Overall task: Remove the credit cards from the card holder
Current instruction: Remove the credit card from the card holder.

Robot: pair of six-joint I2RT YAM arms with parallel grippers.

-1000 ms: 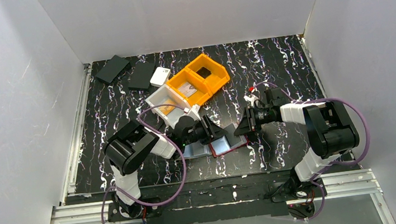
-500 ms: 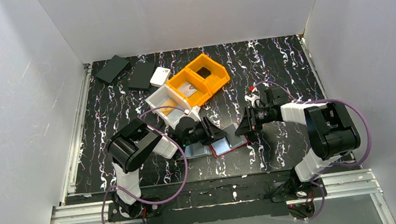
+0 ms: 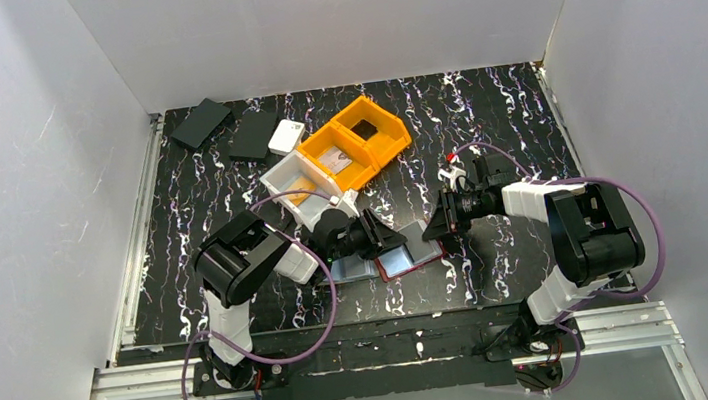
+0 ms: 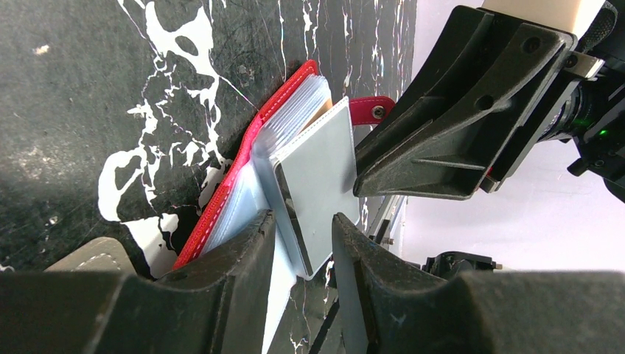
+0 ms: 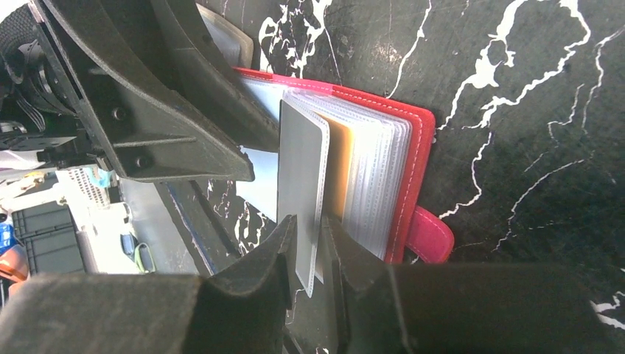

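Astride the grey card [image 5: 302,162], the right tool [image 5: 309,221] risked dragging the whole holder [image 5: 420,147] (lying open on the desk [image 5: 516,74] between both arms) if the left tool [image 4: 302,221], astride that card's other end with grip impossible to tell, slipped.
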